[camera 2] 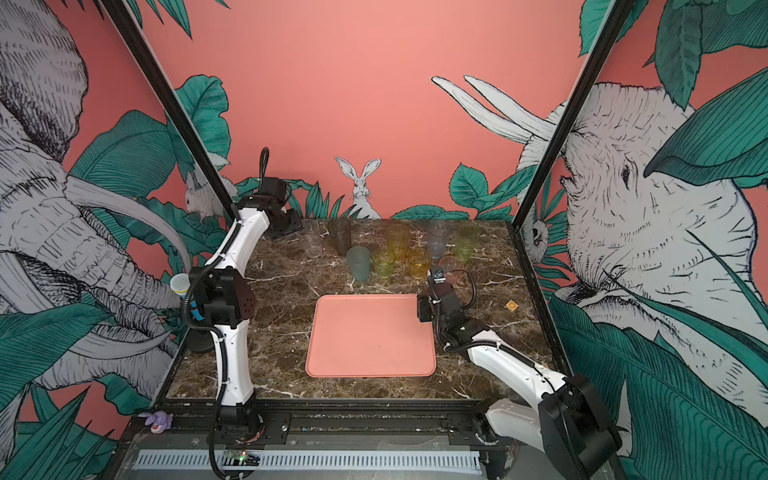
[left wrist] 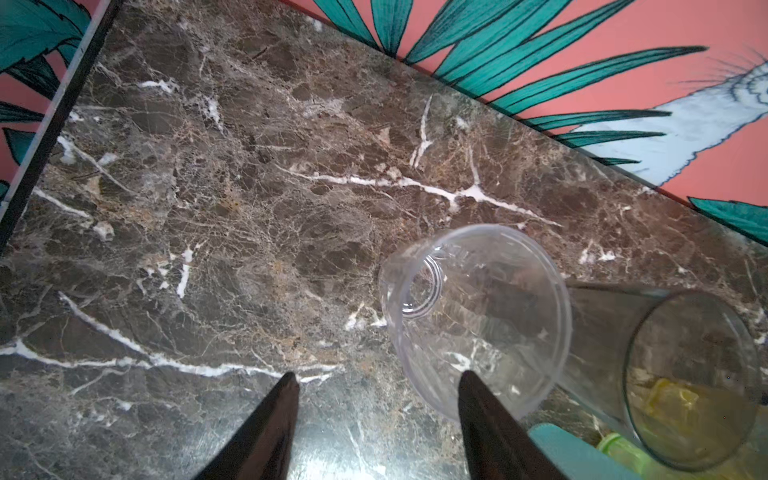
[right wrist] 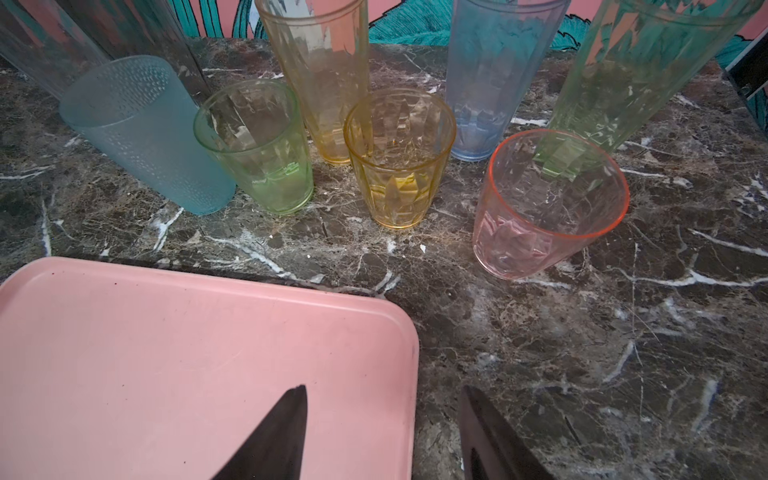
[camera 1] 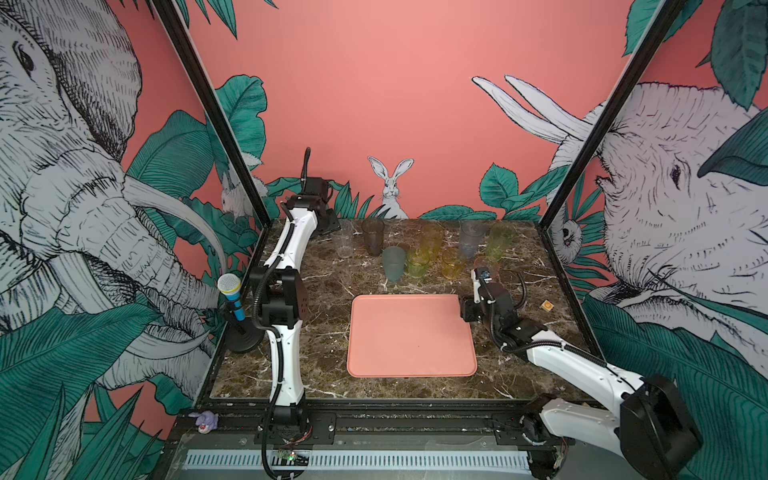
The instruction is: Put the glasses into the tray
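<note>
- The surface (camera 1: pixel 324 316) was dark brown marble with white veins, framed by black posts.
- The walls around it were salmon pink, painted with green leaves, elephants and a rabbit (camera 1: pixel 390 187).
- The tray (camera 1: pixel 411 336) lay flat near the middle front of the surface, with nothing on it.
- The glasses stood upright at the back of the surface, all outside the tray; among them a clear glass (left wrist: pixel 473 320), a teal glass (right wrist: pixel 145 133) and a pink glass (right wrist: pixel 548 203).
- The left tool (left wrist: pixel 376 384) hung at the back left, spread, holding nothing; one finger showed over the rim of the clear glass.
- The right tool (right wrist: pixel 384 392) hung over the tray's far right corner, spread and empty.
- A microphone (camera 1: pixel 232 297) stood at the left edge, and a small orange cube (camera 1: pixel 547 305) lay at the right.
</note>
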Robot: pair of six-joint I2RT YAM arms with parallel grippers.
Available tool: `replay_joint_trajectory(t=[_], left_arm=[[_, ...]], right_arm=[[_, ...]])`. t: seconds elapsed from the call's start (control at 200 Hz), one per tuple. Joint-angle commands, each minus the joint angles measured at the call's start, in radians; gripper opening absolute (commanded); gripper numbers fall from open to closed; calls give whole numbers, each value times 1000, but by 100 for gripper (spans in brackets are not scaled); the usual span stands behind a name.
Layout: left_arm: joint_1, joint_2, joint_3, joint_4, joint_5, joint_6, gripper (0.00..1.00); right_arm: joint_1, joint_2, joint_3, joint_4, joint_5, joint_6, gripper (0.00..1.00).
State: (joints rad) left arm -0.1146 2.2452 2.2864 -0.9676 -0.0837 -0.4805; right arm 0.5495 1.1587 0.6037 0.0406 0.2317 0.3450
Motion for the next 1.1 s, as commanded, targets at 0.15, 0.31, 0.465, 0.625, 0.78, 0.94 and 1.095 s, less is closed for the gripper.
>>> replay_joint_trajectory(t=[0.15, 0.31, 0.465, 0.625, 0.78, 0.94, 1.095], left_arm=[[15, 78, 118, -34, 38, 3, 52], [17, 115, 139, -24, 63, 1, 40], [18, 130, 142, -15, 68, 3, 31], [21, 139, 141, -15, 76, 5, 17], [23, 132, 135, -34, 80, 11, 7], [23, 96, 113, -61, 86, 23, 1], [23, 25, 72, -112, 84, 65, 0]], right_arm=[[-3, 17, 5, 29, 5, 8, 60], [-3, 43, 20, 18, 3, 9, 60], [-3, 62, 30, 12, 3, 12, 60], [-3, 73, 43, 12, -7, 17, 60], [-3, 77, 43, 9, -1, 19, 60], [-3, 77, 47, 3, -5, 22, 60], [-3, 68, 43, 1, -1, 22, 60]])
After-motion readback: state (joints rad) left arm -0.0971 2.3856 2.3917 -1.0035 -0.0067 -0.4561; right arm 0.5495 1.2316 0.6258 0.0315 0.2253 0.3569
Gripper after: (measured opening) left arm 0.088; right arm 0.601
